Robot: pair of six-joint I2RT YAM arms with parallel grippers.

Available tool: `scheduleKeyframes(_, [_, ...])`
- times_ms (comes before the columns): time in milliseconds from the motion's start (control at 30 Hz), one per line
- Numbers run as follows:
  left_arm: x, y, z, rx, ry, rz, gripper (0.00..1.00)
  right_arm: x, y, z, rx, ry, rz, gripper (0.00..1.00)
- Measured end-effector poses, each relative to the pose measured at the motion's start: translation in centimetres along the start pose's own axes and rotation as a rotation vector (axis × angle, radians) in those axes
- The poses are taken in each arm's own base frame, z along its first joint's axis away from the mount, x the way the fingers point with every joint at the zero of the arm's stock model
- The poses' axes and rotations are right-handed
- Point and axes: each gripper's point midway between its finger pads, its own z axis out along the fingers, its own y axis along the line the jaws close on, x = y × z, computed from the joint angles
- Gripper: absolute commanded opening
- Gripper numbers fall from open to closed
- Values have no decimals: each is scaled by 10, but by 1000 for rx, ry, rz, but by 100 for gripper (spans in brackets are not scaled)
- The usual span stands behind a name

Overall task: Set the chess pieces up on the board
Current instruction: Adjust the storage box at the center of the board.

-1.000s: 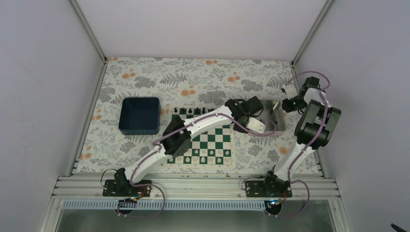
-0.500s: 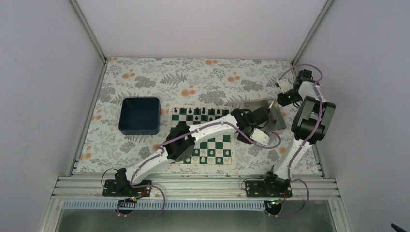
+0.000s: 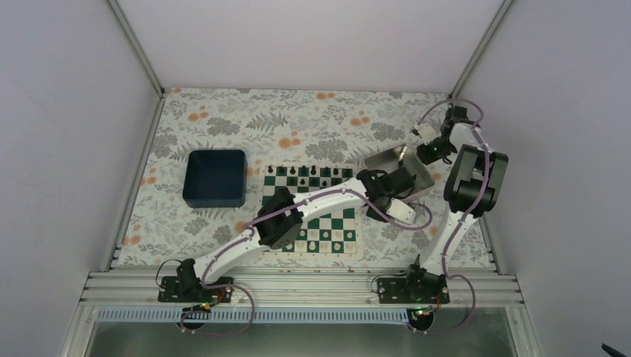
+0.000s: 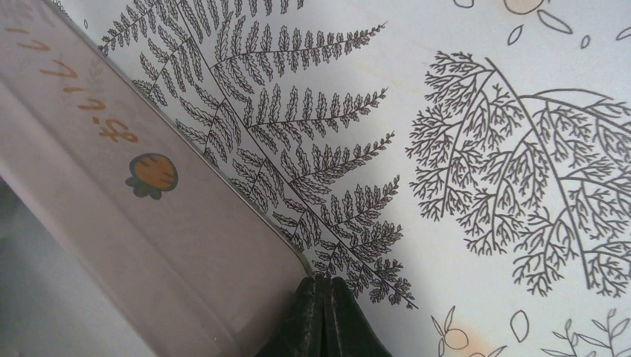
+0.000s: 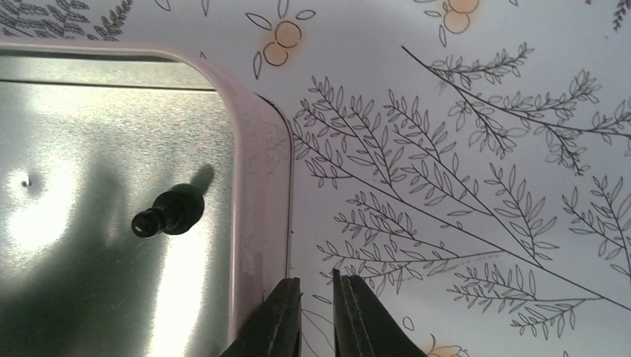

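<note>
Chess pieces (image 3: 303, 172) in black stand in a row along the far edge of the board (image 3: 338, 222), and small white pieces (image 3: 327, 238) sit on its near side. From above, we see the left arm reach across the board and hide many squares, so we cannot tell which ones lack a piece. The left gripper (image 3: 400, 180) is by the near side of the silver tray (image 3: 383, 165), and the right gripper (image 3: 408, 152) is at the tray's far corner. In the left wrist view, the two fingers (image 4: 312, 320) press together with nothing between them, right at a corner of the tray, over the leafy cloth (image 4: 484, 149). In the right wrist view, the fingers (image 5: 281, 320) are almost together, with a thin gap and nothing held, just outside the tray's rim. One black pawn (image 5: 170, 212) stands upright inside the tray, near that rim. We think the step now is getting this pawn out. Next, the right gripper would need to open wider, go over the rim, come down on the pawn and close gently, since a standing piece may tip over on smooth metal. Then the pawn must be stood on a free square on the black side.
</note>
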Motion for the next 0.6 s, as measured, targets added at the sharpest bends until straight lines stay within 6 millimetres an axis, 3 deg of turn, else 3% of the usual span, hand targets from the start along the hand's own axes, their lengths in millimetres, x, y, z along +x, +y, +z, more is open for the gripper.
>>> scheduleKeyframes(333, [-10, -1, -2, -12, -18, 8, 2, -9, 5, -3, 31, 1, -27, 17])
scheduleKeyframes(467, [-15, -1, -12, -17, -24, 11, 2, -20, -1, -33, 109, -43, -31, 26])
scheduleKeyframes(600, [-25, 4, -46, -46, -41, 15, 8, -31, -6, -69, 195, -90, -39, 31])
